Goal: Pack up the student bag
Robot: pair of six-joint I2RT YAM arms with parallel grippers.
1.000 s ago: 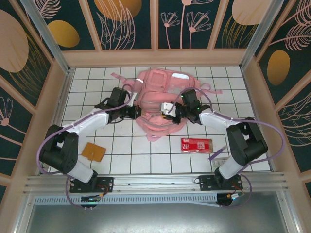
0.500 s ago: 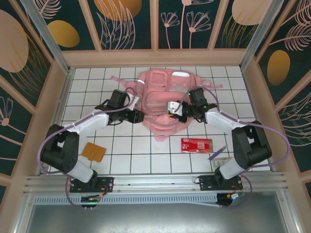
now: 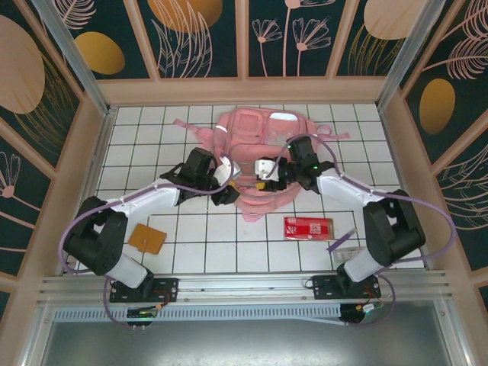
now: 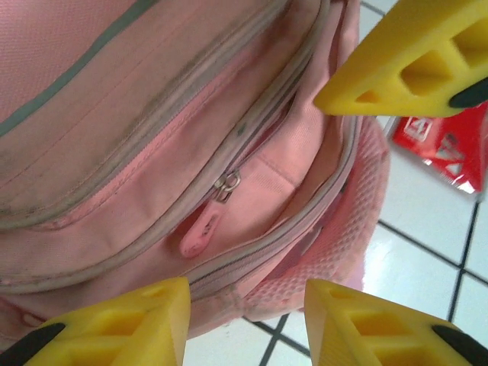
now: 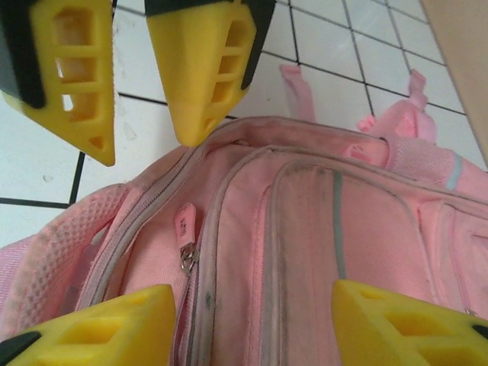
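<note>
Reaches inward with both arms, elbows bent, wrists tipped down over the near end of the student bag (image 3: 255, 133), lying flat mid-table toward the far wall. Holds the left gripper (image 3: 229, 187) and right gripper (image 3: 261, 175) face to face, just above the bag's near pockets, jaws parted, clamping nothing. Counts one bag, one red packet (image 3: 309, 226), one brown card (image 3: 146, 239).

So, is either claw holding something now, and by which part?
Nothing is held. The left claw and the right claw both stand open over the bag, pinching no fabric.
</note>
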